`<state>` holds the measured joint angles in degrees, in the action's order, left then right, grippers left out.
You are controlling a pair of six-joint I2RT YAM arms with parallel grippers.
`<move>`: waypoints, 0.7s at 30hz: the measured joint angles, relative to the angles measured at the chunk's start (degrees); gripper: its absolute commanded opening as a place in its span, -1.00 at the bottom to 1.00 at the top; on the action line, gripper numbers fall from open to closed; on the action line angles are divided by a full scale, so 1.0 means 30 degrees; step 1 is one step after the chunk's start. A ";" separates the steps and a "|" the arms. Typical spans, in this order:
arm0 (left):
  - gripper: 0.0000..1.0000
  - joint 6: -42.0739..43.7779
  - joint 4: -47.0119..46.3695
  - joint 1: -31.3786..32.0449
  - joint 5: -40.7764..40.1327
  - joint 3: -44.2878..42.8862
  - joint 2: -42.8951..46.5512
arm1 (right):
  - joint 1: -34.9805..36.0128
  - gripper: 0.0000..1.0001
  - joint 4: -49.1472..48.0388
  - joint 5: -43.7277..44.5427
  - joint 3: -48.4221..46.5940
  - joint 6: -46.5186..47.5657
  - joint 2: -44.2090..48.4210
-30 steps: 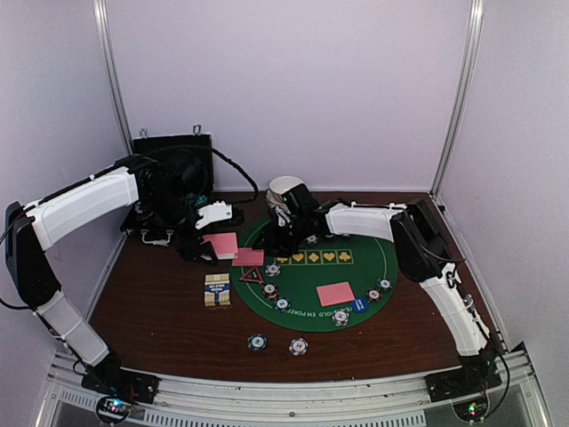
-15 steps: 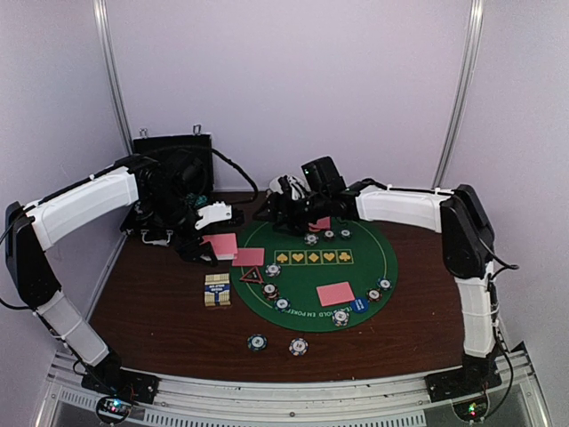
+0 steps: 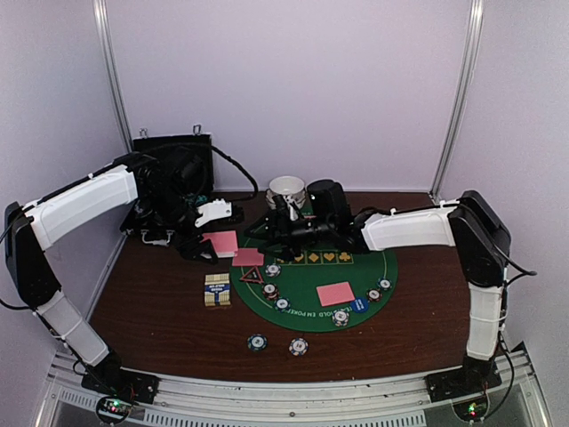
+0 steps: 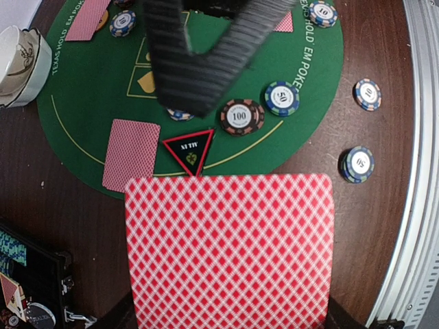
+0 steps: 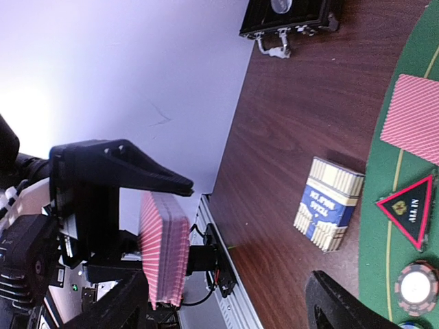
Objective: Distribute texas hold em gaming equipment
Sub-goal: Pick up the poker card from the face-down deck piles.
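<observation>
partly done, i judge: single pink-backed cards (image 3: 336,294) and striped poker chips (image 3: 340,318) lie on the round green felt mat (image 3: 373,253). the left gripper (image 3: 212,245) holds the pink-backed deck (image 4: 230,250) at the mat's left edge. the right gripper (image 3: 267,229) stands wide and empty just beside it. more dealing is left.

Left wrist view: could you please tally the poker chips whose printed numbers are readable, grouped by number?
10 chips: 3
50 chips: 2
100 chip: 1
Total: 6
</observation>
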<state>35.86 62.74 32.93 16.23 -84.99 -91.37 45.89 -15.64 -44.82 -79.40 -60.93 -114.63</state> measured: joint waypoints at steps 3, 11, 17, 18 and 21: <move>-1.00 0.0000 0.0029 0.0000 -0.0007 0.0000 0.0000 | 0.0408 0.62 -0.0969 -0.0204 0.0022 -0.0517 0.0000; -1.00 0.0000 0.0044 0.0000 -0.0022 0.0000 -0.0007 | 0.0954 0.61 -0.2492 -0.0670 0.0007 -0.1494 -0.0007; -1.00 0.0000 0.0051 0.0000 -0.0022 0.0000 -0.0007 | 0.1180 0.59 -0.3191 -0.1122 -0.0729 -0.2127 -0.0590; -1.00 0.0000 0.0058 0.0000 -0.0015 0.0000 0.0000 | 0.1260 0.59 -0.3242 -0.1231 -0.1005 -0.2200 -0.0809; -1.00 0.0007 0.0073 0.0000 0.0000 -0.0066 -0.0007 | 0.1515 0.58 -0.3191 -0.1450 -0.1610 -0.2339 -0.1413</move>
<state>35.88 62.96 32.93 16.23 -85.19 -91.39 50.43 -25.21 -49.17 -84.23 -67.94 -118.87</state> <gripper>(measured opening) 0.672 0.796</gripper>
